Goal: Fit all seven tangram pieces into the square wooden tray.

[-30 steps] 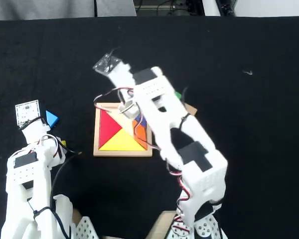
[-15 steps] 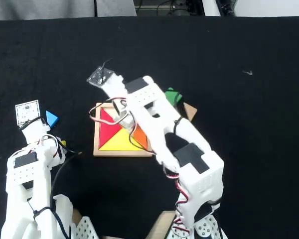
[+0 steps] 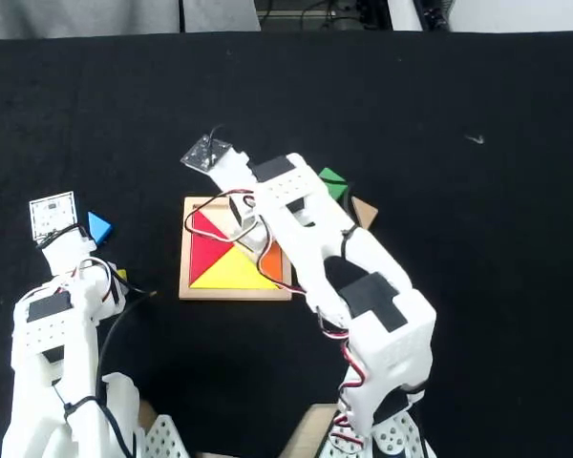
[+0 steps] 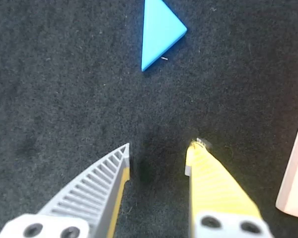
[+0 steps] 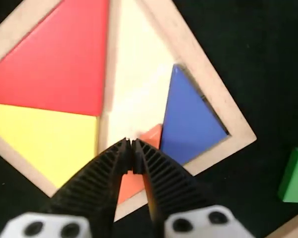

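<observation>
Right wrist view looks down on the square wooden tray [image 5: 226, 109], which already seats a large red triangle [image 5: 59, 54], a large yellow triangle [image 5: 44, 139] and a dark blue triangle [image 5: 188, 119]. A wedge of bare tray floor [image 5: 134, 74] lies between them. A small orange piece [image 5: 151, 136] sits at the inner tip of that gap. The right gripper [image 5: 133, 148] hangs over it with its black fingers pressed together and nothing between them, probably to nudge the piece rather than lift it. A green block [image 5: 295, 176] and a tan wooden piece [image 5: 293, 225] wait outside, near the tray's corner. Well apart, a light blue triangle [image 4: 159, 32] lies on the black cloth ahead of the left gripper [image 4: 156, 158], whose jaws are spread and empty.
</observation>
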Tool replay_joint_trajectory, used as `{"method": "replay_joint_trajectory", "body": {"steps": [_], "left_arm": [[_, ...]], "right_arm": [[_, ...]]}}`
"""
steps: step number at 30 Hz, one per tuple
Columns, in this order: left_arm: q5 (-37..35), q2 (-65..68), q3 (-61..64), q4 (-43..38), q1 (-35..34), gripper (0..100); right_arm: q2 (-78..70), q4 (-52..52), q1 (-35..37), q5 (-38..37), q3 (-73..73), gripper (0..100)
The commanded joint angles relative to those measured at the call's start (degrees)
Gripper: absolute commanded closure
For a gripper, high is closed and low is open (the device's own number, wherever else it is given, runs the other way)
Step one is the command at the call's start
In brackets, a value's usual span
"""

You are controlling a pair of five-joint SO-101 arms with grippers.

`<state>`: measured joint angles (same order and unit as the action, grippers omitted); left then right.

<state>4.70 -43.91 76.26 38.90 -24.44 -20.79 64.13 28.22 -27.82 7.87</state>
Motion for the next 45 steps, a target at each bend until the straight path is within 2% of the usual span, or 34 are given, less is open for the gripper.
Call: {"method": "replay_joint_trajectory", "body": {"steps": [1,7,11,16,22,24,28,31,37,45], "left_arm": [[-0.2,-1.1,-0.2,-0.9,0.7,81],[-0.2,-1.1,-0.2,-0.9,0.7,81],[-0.2,-1.1,-0.2,-0.9,0.7,81],[-0.2,-1.1,-0.2,-0.9,0.7,81],[-0.2,-1.1,-0.2,-0.9,0.7,81],[-0.2,-1.1,-0.2,-0.9,0.7,81],[-0.2,-1.1,-0.2,-0.9,0.7,81],[-0.2,-1.1,-0.2,-0.9,0.7,81],[-0.2,-1.1,-0.2,-0.9,0.7,81],[-0.2,-1.1,-0.2,-1.0,0.7,81]], "right_arm": [[2.0,-0.3,-1.2,-1.0,0.7,98.8],[8.7,2.8,-1.2,-0.6,-1.1,98.8],[16.9,3.8,-4.6,-0.6,0.1,98.8],[25.6,4.5,-12.9,-1.0,6.4,98.8],[31.9,0.2,-27.4,-2.6,14.9,98.5],[30.5,-1.8,-29.8,-2.7,16.9,95.2],[23.5,-5.2,-33.4,-1.9,15.8,79.7],[16.9,-6.9,-35.4,-0.7,11.2,79.1],[4.2,-6.7,-34.1,-0.5,2.1,78.6],[0.5,-2.4,-33.3,-0.5,-5.6,78.6]]}}
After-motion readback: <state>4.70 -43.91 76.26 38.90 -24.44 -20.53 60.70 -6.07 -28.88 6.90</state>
